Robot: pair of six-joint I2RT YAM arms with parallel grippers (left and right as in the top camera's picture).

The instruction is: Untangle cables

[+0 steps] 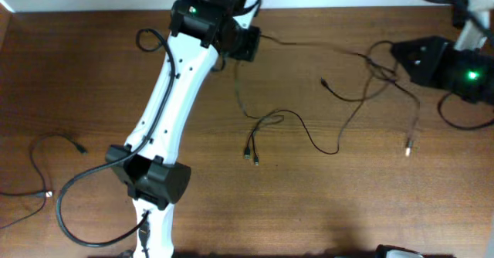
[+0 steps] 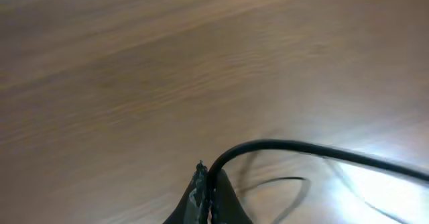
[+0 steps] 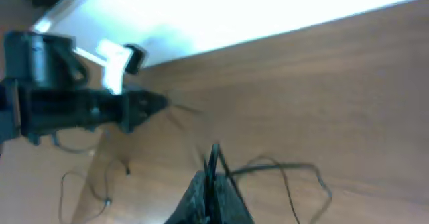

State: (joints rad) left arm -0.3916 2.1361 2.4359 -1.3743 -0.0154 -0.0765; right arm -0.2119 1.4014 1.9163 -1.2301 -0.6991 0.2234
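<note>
Thin black cables (image 1: 309, 134) lie tangled across the table's far middle and right. One strand runs slack from my left gripper (image 1: 251, 43) to the tangle by my right gripper (image 1: 395, 53). Loops hang off it toward the front, with plug ends near the middle (image 1: 252, 155) and at the right (image 1: 407, 143). In the left wrist view my left gripper (image 2: 204, 184) is shut on a black cable (image 2: 301, 147) that arcs off to the right. In the right wrist view my right gripper (image 3: 214, 158) is shut on a thin cable (image 3: 281, 167) that loops away to the right.
A separate thin cable (image 1: 42, 161) with plug ends lies at the left edge. The left arm's thicker black cable (image 1: 77, 181) loops by its base. The left arm (image 3: 80, 106) shows in the right wrist view. The table's far edge meets a white wall.
</note>
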